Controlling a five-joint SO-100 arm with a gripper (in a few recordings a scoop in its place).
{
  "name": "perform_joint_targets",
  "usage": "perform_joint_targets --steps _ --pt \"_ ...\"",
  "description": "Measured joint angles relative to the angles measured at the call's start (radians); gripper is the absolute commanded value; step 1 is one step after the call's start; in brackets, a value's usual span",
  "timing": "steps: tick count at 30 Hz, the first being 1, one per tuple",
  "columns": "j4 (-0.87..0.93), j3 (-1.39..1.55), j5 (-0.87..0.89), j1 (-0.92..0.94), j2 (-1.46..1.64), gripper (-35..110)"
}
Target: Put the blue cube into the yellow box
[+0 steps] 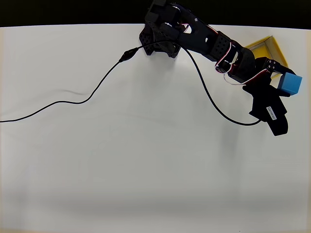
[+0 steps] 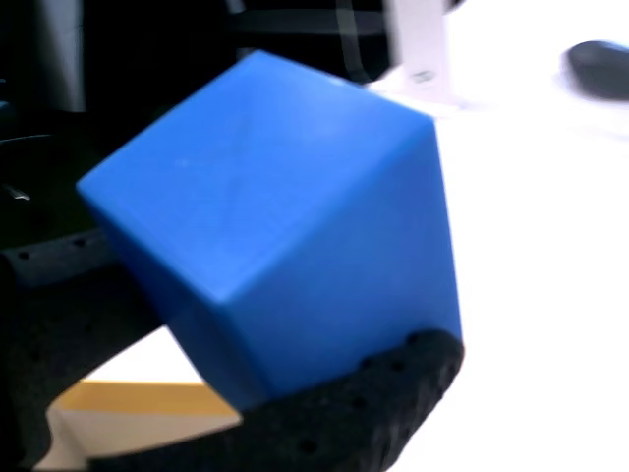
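Note:
The blue cube (image 1: 290, 84) hangs tilted above the table at the far right of the overhead view, with my black gripper (image 1: 286, 83) shut on it. Close up in the wrist view, the cube (image 2: 285, 226) sits corner-up between the jaws, and a black dotted finger (image 2: 344, 413) presses against its lower side. The yellow box (image 1: 270, 48) lies just behind the arm, near the table's back edge, partly hidden by the wrist. A strip of its yellow floor and pale wall (image 2: 138, 398) shows below the cube in the wrist view.
A black cable (image 1: 92, 92) runs from the arm's base (image 1: 160, 36) across the left half of the white table (image 1: 146, 160). The table's back edge meets a dark background. A dark object (image 2: 600, 69) lies far off in the wrist view.

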Motion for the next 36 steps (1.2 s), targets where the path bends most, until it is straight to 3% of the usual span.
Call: perform_joint_targets --steps 8,14,36 --pt "0.152 0.074 0.077 -0.075 0.14 21" --pt "0.164 0.172 0.087 -0.155 0.201 21" --pt "-0.054 0.334 0.092 -0.235 0.098 23"
